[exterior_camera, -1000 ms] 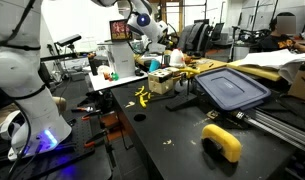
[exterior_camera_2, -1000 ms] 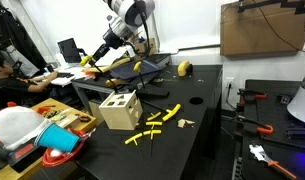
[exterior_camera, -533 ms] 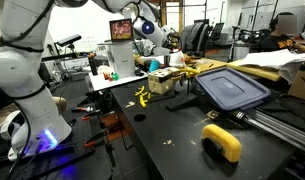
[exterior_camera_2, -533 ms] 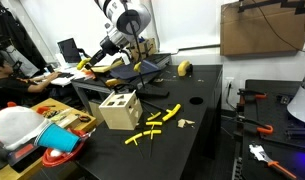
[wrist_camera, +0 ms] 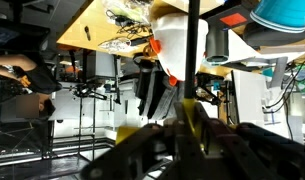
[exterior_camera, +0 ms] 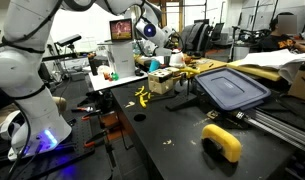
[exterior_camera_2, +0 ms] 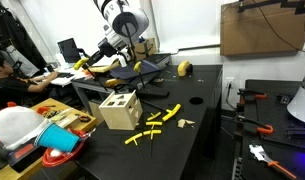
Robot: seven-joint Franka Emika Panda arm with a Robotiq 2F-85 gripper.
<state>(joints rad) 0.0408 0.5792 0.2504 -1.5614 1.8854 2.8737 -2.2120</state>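
My gripper (wrist_camera: pixel 192 138) is shut on a black hex key with a yellow handle (wrist_camera: pixel 197 118), which stands up between the dark fingers in the wrist view. In an exterior view the gripper (exterior_camera_2: pixel 90 59) hangs in the air beyond the black table's far edge, with the hex key (exterior_camera_2: pixel 80 64) poking out of its tip. It is higher than the wooden box (exterior_camera_2: pixel 120 108) and close to it. Several more yellow-handled hex keys lie on the black table beside that box. In an exterior view the gripper (exterior_camera: pixel 155 40) is small and far off, above the wooden box (exterior_camera: pixel 164 82).
A dark blue bin lid (exterior_camera: pixel 232 88) lies on the black table, and a yellow foam piece (exterior_camera: pixel 222 140) sits near its front. A laptop (exterior_camera_2: pixel 67 48) and clutter fill the side desk. A red bowl and a blue cup (exterior_camera_2: pixel 60 150) sit at the near corner.
The arm has swung a little farther away from the black table toward the side desk, carrying the hex key. The jaws have stayed shut on it.
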